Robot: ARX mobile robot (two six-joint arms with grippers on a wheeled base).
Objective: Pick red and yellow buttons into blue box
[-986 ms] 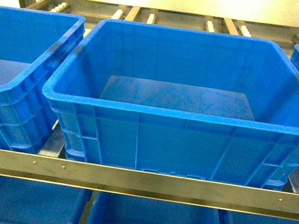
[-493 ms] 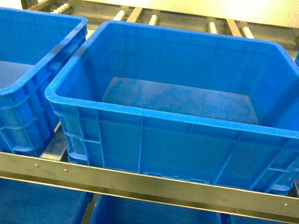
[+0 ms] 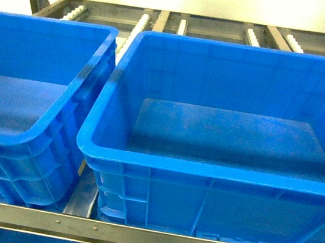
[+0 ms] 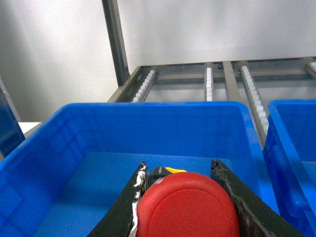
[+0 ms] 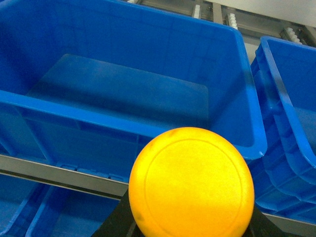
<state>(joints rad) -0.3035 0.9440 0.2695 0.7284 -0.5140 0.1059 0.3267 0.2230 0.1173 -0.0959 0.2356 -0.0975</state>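
Note:
The red button fills the bottom of the left wrist view, and my left gripper is shut on it, a black finger on each side of the cap. It hangs over the floor of a blue box. In the right wrist view my right gripper is shut on the yellow button; its fingers mostly hide behind the cap. That button sits in front of the near rim of a blue box. The head view shows the big blue box with nothing in it; neither gripper appears there.
A second blue crate stands close on the left, almost touching the first. A metal shelf rail runs along the front. Roller tracks lie behind. Another crate stands to the right, and more blue bins sit on the shelf below.
The head view has shifted: both crates now appear larger and further right, and the crate that was at the right edge has left the picture.

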